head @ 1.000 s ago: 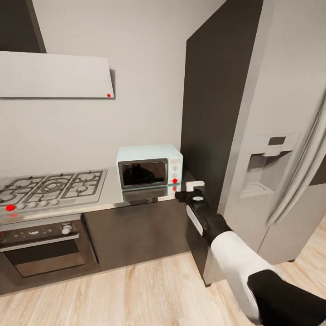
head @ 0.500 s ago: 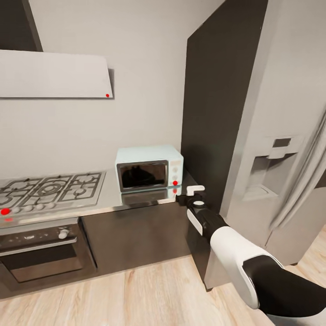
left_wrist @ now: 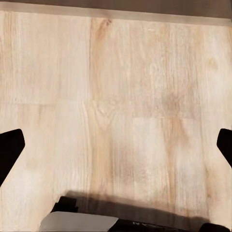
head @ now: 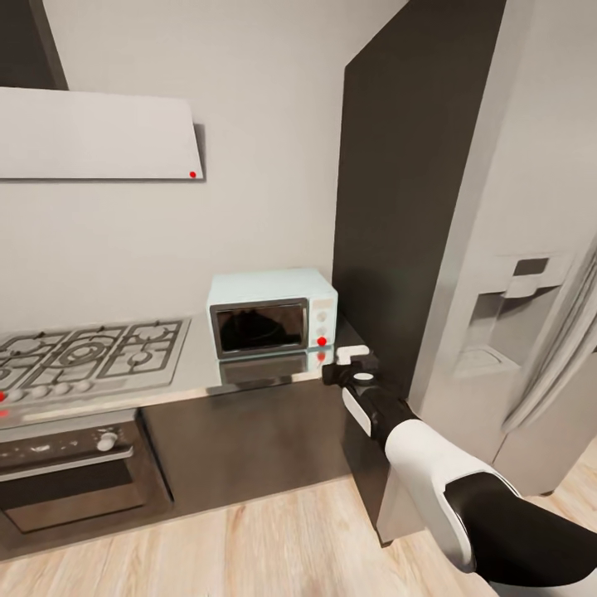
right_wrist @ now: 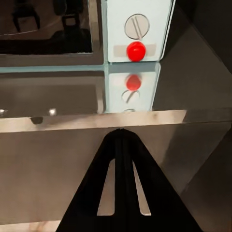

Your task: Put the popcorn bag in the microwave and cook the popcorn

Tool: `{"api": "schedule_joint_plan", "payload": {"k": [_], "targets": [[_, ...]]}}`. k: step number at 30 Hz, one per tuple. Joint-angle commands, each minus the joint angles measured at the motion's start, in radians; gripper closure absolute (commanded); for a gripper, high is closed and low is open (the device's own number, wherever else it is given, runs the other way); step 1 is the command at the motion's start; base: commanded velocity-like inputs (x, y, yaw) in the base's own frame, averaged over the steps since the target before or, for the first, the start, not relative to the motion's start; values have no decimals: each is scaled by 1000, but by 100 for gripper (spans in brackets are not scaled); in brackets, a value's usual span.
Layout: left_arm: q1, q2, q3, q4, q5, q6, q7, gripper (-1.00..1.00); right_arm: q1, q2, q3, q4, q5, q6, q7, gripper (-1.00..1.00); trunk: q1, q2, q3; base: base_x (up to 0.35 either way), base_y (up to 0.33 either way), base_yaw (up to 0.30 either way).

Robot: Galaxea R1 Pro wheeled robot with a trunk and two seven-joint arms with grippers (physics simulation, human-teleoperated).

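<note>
Sitting door-shut, pale mint microwave shows dark glass.

Grey wall, wood floor, steel fridge.

bright, even light, soft shadows. the glossy worktop mirrors the microwave sharply, red button and all. the fridge on the right bows at the edge. the wood floor looks a touch soft.
</note>
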Motion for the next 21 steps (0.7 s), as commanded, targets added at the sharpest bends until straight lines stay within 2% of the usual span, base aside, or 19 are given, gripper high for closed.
{"api": "schedule_joint_plan", "payload": {"k": [1, 3, 11, 15, 18, 21], "targets": [[-2, -1, 4, 29, 1, 0, -1, -100, -1, 0, 7, -1, -9, 5, -6, 100, 1, -2, -2, 289, 0, 0], [-7, -2, 3, 71, -3, -1, -1, -100, -1, 0, 8, 0, -9, 5, -4, 100, 1, -2, -2, 321, 0, 0], [-9, -1, 3, 126, -6, -7, -1, -100, 5, 0, 10, 15, -9, 3, -2, 100, 1, -2, -2, 335, 0, 0], [-8, -2, 2, 131, -4, -55, -1, -100, 4, 0, 9, 19, -9, 2, -2, 100, 1, -2, -2, 96, 0, 0], [-8, -2, 2, 132, -2, -61, -1, -100, 4, 0, 9, 20, -9, 2, -2, 100, 1, -2, -2, 44, 0, 0], [-8, -2, 2, 132, -2, -63, -1, -100, 4, 0, 10, 21, -9, 2, -2, 100, 1, -2, -2, 276, 0, 0]]}}
